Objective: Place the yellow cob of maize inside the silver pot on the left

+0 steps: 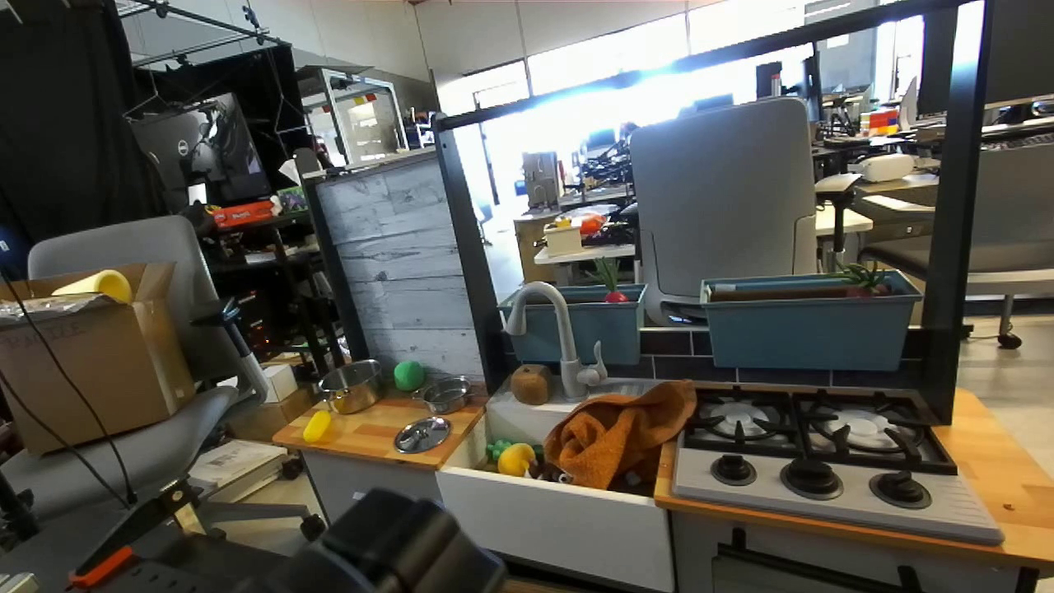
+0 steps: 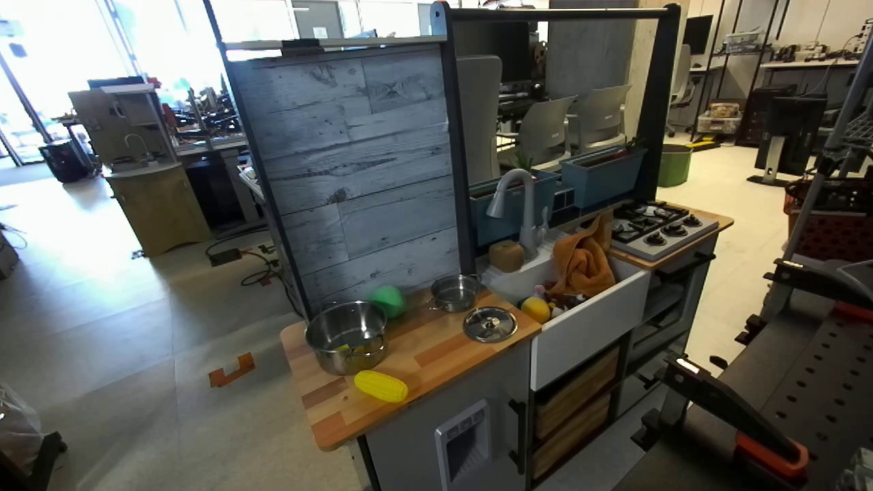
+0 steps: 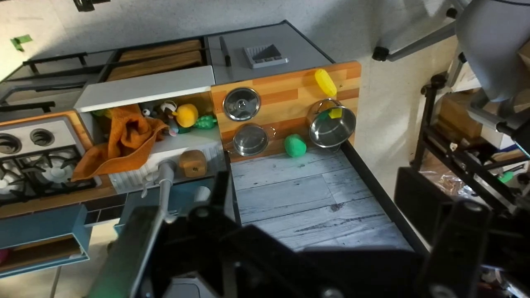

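Note:
The yellow cob of maize (image 1: 317,426) lies on the wooden counter near its front left corner; it also shows in an exterior view (image 2: 380,386) and the wrist view (image 3: 325,82). The larger silver pot (image 1: 356,399) stands just behind the cob, open at the top; it also shows in an exterior view (image 2: 361,359) and the wrist view (image 3: 331,135). A yellow patch shows inside the pot; I cannot tell whether it is an object or a reflection. My gripper (image 3: 316,190) is open and empty, its fingers wide apart, well away from the cob.
A green ball (image 2: 389,301), a smaller pot (image 2: 455,294) and a lid (image 2: 490,324) are on the same counter. The sink (image 1: 560,511) holds toys and an orange towel (image 1: 617,432). A faucet (image 1: 566,338) rises behind it. A grey plank panel (image 2: 354,164) backs the counter.

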Robot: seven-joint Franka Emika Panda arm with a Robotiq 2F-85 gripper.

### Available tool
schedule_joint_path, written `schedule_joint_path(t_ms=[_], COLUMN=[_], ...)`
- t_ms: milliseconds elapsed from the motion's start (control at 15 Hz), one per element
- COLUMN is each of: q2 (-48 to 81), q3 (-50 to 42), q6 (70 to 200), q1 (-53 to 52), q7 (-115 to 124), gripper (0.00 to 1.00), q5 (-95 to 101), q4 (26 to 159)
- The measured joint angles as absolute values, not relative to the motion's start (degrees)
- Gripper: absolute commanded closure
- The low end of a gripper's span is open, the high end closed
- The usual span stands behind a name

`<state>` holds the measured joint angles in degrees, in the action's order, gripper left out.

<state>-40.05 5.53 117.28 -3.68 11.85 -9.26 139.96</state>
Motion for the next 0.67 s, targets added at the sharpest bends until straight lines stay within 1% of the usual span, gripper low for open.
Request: schedule_joint_path(t_ms=[333,667], q2=[-37.7,-29.7], q3=[7.3,12.0], q6=[127.4,141.7], q1=[-3.8,-4.5], q7=[11.8,11.9], gripper=[0.00,0.00], q5=[-9.3,-8.4], q4=[144.0,147.3])
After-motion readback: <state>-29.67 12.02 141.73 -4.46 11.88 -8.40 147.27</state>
